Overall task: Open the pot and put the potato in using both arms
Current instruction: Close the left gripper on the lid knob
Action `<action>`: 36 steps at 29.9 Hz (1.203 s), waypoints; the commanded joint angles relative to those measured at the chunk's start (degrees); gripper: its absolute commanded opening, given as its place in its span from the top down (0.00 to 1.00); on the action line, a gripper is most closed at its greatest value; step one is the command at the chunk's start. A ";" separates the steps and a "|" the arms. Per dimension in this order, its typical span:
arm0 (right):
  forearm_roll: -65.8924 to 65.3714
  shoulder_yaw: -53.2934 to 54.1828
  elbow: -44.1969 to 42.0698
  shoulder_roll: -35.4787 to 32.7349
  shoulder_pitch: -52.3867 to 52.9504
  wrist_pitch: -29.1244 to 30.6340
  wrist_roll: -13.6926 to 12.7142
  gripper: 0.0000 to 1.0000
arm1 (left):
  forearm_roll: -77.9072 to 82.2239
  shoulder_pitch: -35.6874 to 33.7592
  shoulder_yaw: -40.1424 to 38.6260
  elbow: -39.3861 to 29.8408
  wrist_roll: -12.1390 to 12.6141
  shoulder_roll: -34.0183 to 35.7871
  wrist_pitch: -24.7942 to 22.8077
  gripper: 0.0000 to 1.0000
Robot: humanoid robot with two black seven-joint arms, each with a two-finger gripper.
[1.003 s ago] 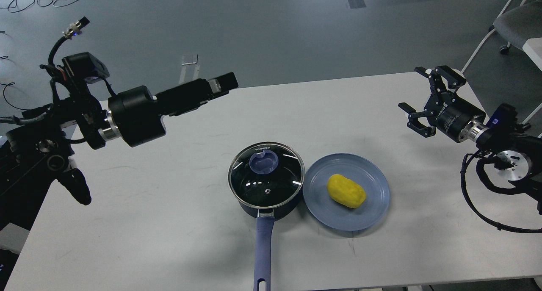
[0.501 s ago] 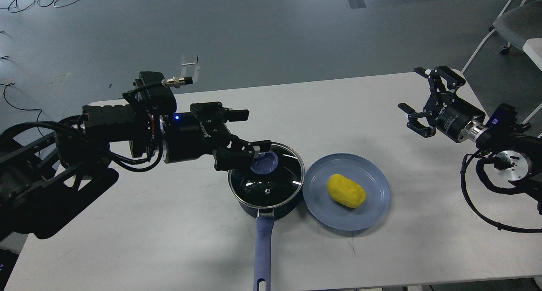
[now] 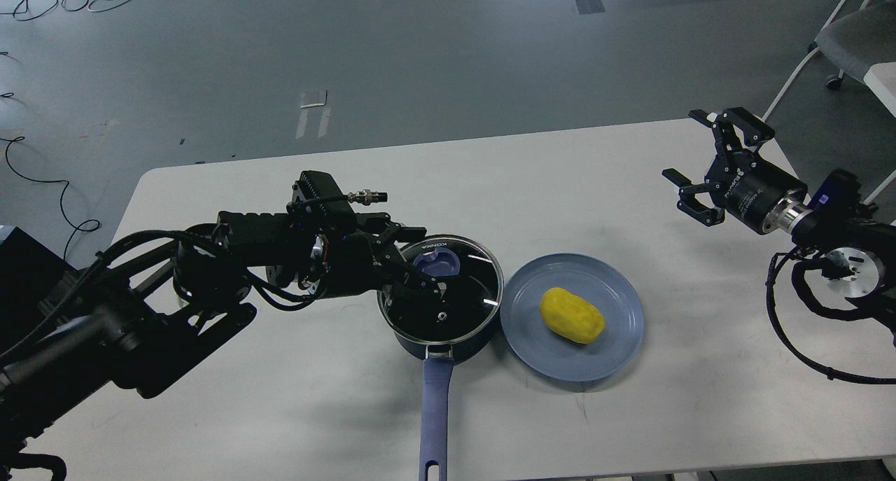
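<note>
Pot: small dark navy saucepan [image 3: 448, 346] at the middle of the white table [image 3: 280, 397], its long blue-purple straight handle [image 3: 435, 418] pointing toward the near edge.
Lid: round glass lid [image 3: 465, 295] with a metal rim and a blue knob [image 3: 435, 264], seated on the pot; the black interior shows through the glass.
Potato: smooth bright yellow oval lump [image 3: 572, 315], lying on the plate, apart from the pot.
Plate: flat blue round plate [image 3: 616, 348], just beside the pot on its right.
Left gripper: black claw [image 3: 418, 265] over the lid's left part, fingers spread on either side of the knob; contact with the knob cannot be told.
Right gripper: black claw [image 3: 705, 163] held above the table's far right side, fingers apart, holding nothing, well apart from the plate.
</note>
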 commanded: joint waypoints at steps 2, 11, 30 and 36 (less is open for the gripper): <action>0.01 0.01 0.00 0.07 -0.01 0.00 0.00 0.01 | 0.05 0.84 0.04 0.91 0.00 -0.45 0.48 0.02; 0.01 -0.08 0.00 0.07 -0.10 0.00 0.00 0.01 | 0.05 1.10 0.04 0.91 0.00 -0.63 0.57 0.06; 0.01 -0.08 0.00 0.07 -0.54 0.00 0.00 0.01 | 0.05 1.10 0.04 0.64 0.00 -0.72 1.53 0.57; -0.08 -0.08 0.00 0.07 -0.54 0.00 0.00 0.01 | 0.05 0.40 -0.05 -1.29 0.00 0.34 1.45 0.59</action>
